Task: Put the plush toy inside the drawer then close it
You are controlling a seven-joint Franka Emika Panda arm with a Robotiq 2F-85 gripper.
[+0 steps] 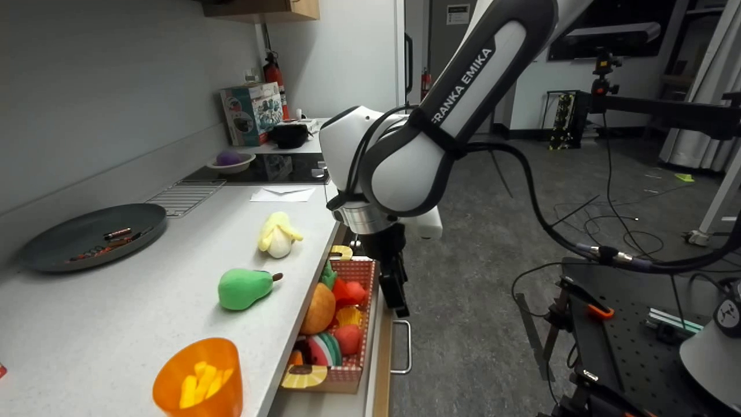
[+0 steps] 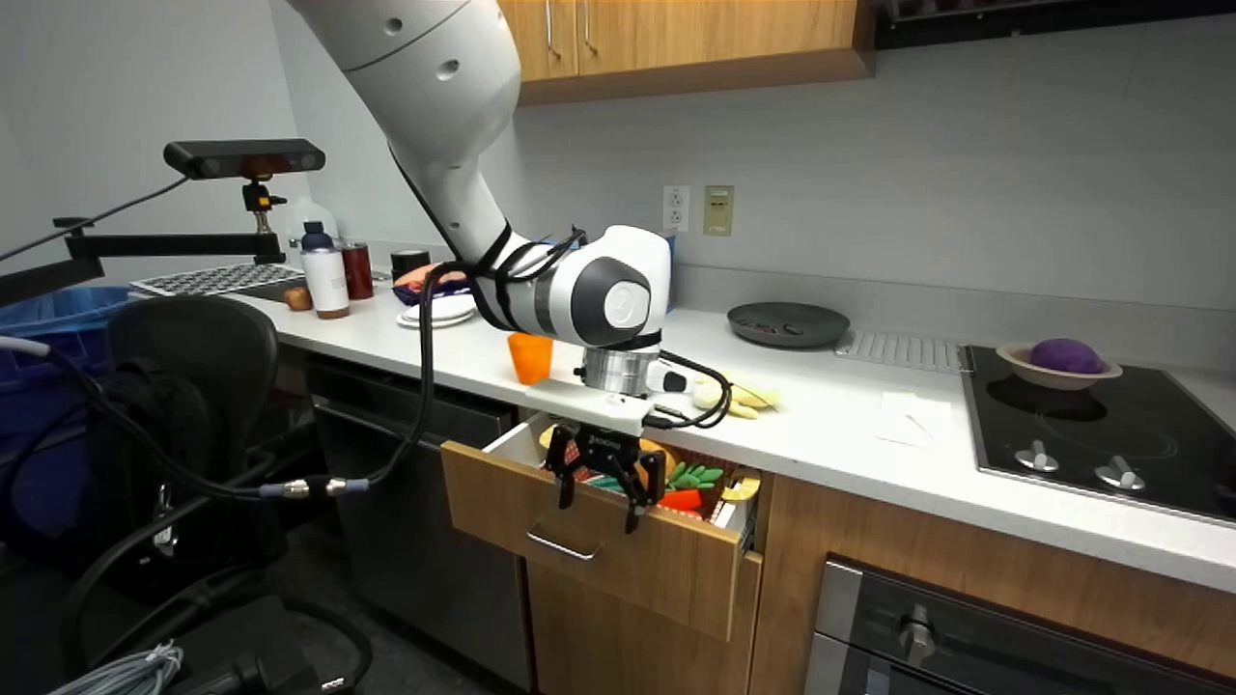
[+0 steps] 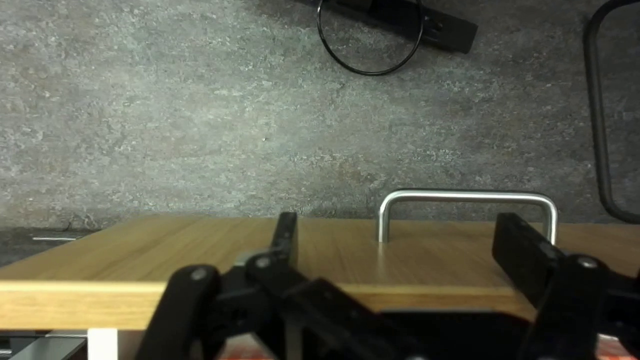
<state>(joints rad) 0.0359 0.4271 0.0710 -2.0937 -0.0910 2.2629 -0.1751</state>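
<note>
The orange plush toy (image 1: 318,310) lies in a red checkered box inside the drawer, among other toy fruit. It is partly hidden behind the gripper in an exterior view (image 2: 666,454). The drawer (image 1: 382,353) is pulled out, and its wooden front (image 2: 666,569) with a metal handle faces the room. My gripper (image 2: 599,510) is open and empty, pointing down at the outer side of the drawer front. In the wrist view the spread fingers (image 3: 399,225) stand over the wooden front (image 3: 75,300), near the handle (image 3: 470,196). I cannot tell whether they touch the front.
On the counter are a green plush toy (image 1: 246,288), a pale yellow plush toy (image 1: 279,236), an orange cup (image 1: 200,376) and a dark pan (image 1: 95,237). The checkered box (image 1: 341,376) fills much of the drawer. The counter edge overhangs the drawer's rear part.
</note>
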